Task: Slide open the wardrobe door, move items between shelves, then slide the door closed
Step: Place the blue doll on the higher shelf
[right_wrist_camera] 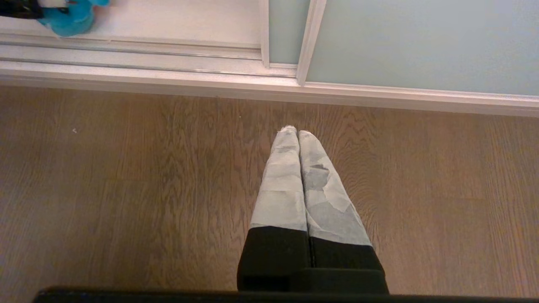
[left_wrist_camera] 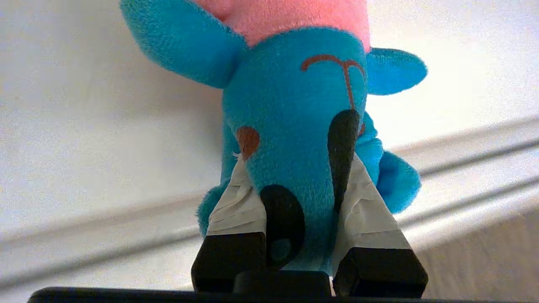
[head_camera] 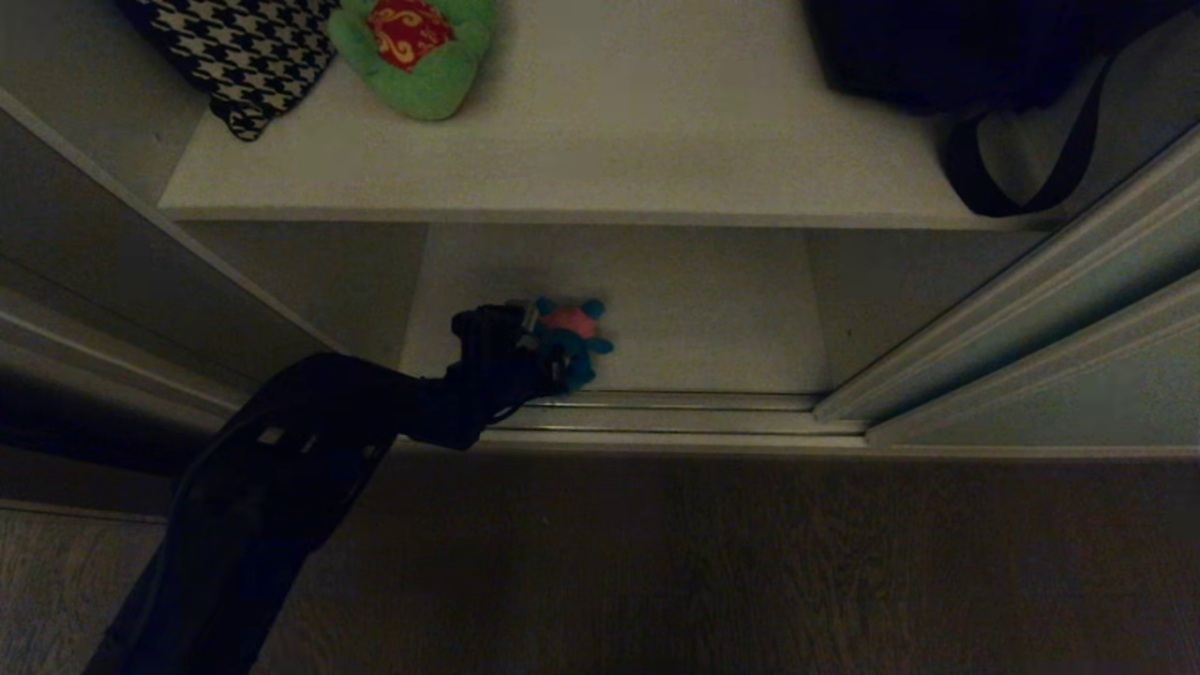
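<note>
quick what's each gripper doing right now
Left gripper: closed on the blue plush on the lower shelf.
Right gripper: shut, empty, over the wood floor.

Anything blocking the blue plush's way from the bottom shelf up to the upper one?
Nothing visible. The left pincer is closed on the blue plush, near the front of the lower shelf. The upper shelf has bare space between the green frog and the black bag.
</note>
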